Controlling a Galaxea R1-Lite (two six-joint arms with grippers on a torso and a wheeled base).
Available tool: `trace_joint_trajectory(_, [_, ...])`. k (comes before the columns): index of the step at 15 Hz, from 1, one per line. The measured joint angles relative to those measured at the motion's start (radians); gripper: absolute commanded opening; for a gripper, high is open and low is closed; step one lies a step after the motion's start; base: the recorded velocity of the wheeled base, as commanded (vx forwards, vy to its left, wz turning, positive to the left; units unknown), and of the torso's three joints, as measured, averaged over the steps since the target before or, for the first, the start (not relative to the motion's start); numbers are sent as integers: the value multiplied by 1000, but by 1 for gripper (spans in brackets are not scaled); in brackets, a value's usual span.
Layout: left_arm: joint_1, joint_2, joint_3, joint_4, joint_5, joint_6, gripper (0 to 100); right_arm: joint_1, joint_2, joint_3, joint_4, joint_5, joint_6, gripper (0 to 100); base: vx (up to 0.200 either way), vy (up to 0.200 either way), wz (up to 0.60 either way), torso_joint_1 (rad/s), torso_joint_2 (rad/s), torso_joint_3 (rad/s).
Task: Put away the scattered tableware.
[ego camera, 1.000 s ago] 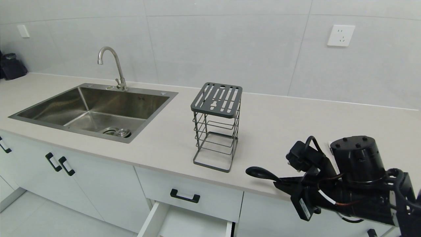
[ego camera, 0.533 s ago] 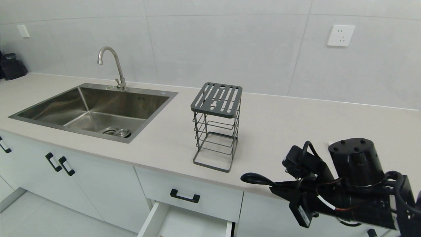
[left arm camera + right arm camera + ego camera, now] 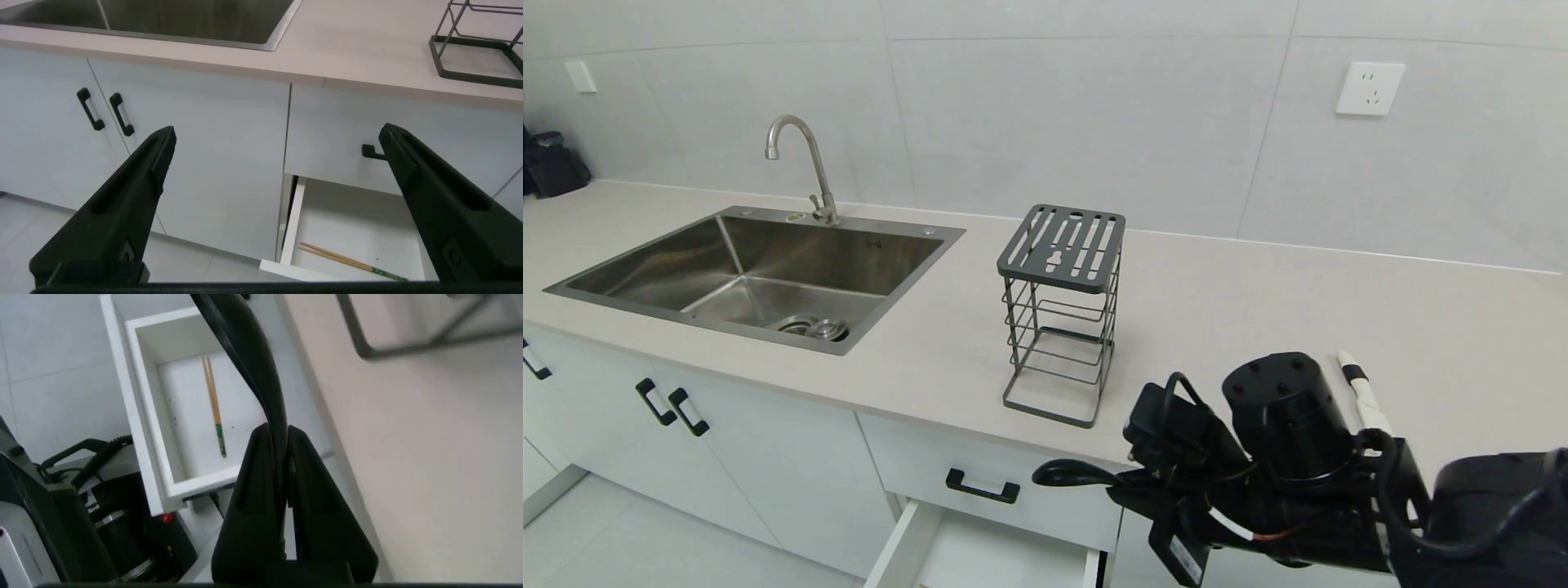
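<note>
1. Right gripper point(image 3: 1134, 483) clamped shut on the handle of a black spoon point(image 3: 1062, 472), held level just off the counter's point(image 3: 1217, 310) near edge, over the open drawer point(image 3: 892, 541).
2. Chopsticks point(image 3: 214, 400) lie inside that drawer.
3. Left gripper point(image 3: 278, 135) spread wide, empty, before the cabinets.

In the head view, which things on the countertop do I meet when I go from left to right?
black object → sink → wire rack → white utensil with a black band. The black spoon in the right gripper is not on the countertop, so it is left out.
</note>
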Motion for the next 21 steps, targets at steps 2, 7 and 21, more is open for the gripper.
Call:
trace_joint_trajectory(2, [0, 0, 0, 0, 0, 0, 100, 42, 51, -30, -11, -3, 28, 0, 0, 0, 0, 0, 0, 0])
trace_joint_trajectory(7, [0, 0, 0, 0, 0, 0, 100, 105, 111, -45, -20, -11, 66, 0, 0, 0, 0, 0, 0, 0])
trace_joint_trajectory(21, [0, 0, 0, 0, 0, 0, 100, 179, 329, -253, -20, -44, 110, 0, 0, 0, 0, 0, 0, 0])
